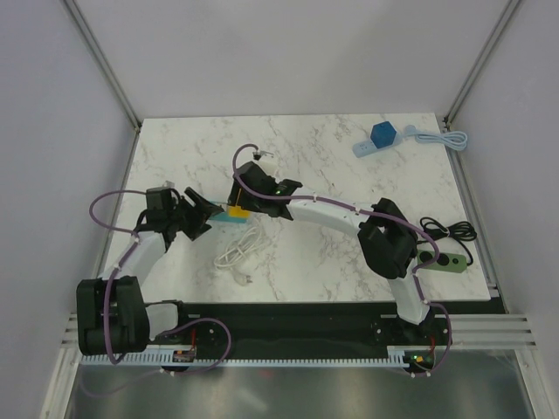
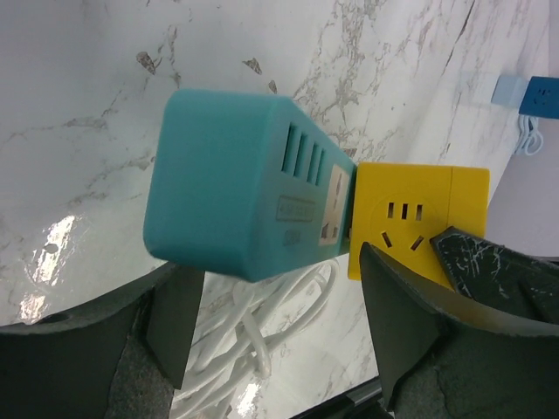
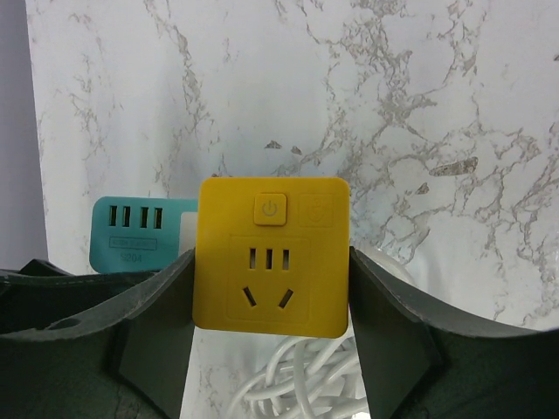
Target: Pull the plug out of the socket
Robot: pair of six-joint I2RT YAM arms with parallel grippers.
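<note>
Over marble table [image 1: 349, 157], arms converge: right jaws clamp yellow socket [image 3: 271, 262], left jaws apart by teal plug [image 2: 227, 183].

The right gripper [image 3: 271, 260] clamps a yellow socket cube [image 3: 271, 297], its dark fingers [image 3: 153, 336] pressed to the cube's sides at 3 and 9 o'clock. The cube's face shows a power button [image 3: 271, 209] toward 12 o'clock, with three short slots and two slanted ones under it. A teal block [image 3: 140, 234] with four slots pokes out from behind the cube at 9 o'clock. A white cable [image 3: 301, 384] coils at 6 o'clock on the marble table [image 3: 419, 113]
</note>
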